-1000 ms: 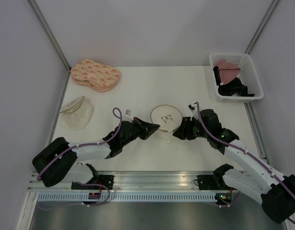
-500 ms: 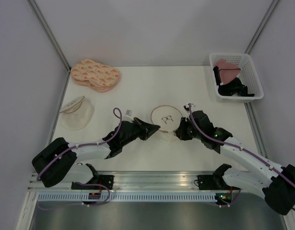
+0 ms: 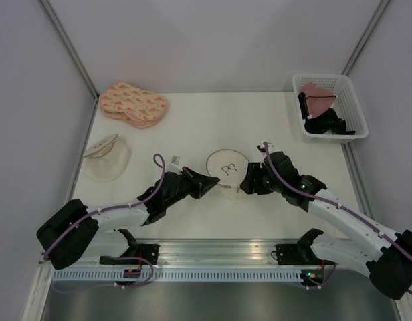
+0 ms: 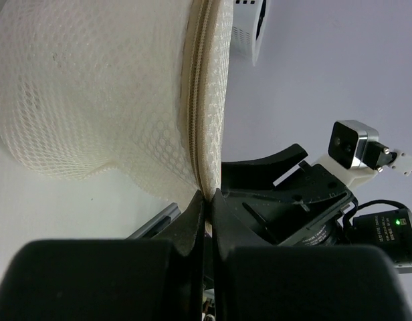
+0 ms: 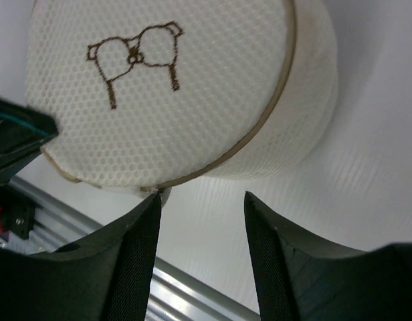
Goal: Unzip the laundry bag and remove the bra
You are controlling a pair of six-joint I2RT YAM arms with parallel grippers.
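The laundry bag point(image 3: 226, 168), a round cream mesh pouch with a tan zip rim and a black mark on its face, lies mid-table. My left gripper point(image 3: 215, 185) is shut on its near-left rim; the left wrist view shows the zip seam point(image 4: 204, 100) running straight into the closed jaws point(image 4: 207, 195). My right gripper point(image 3: 241, 188) is at the bag's near-right edge. In the right wrist view it point(image 5: 202, 200) stands open, its left fingertip point(image 5: 151, 204) touching the tan rim of the bag point(image 5: 159, 100), with only bare table between the fingers. The bra is hidden.
A peach patterned padded pair point(image 3: 134, 103) lies at the back left, and a plain translucent pouch point(image 3: 107, 159) at the left. A white basket point(image 3: 353, 107) at the back right holds a pink garment point(image 3: 318, 91) and dark items. A metal rail point(image 3: 213, 257) runs along the near edge.
My right gripper is still at the bag's near-right rim. The bag and my left gripper have shifted slightly to the left.
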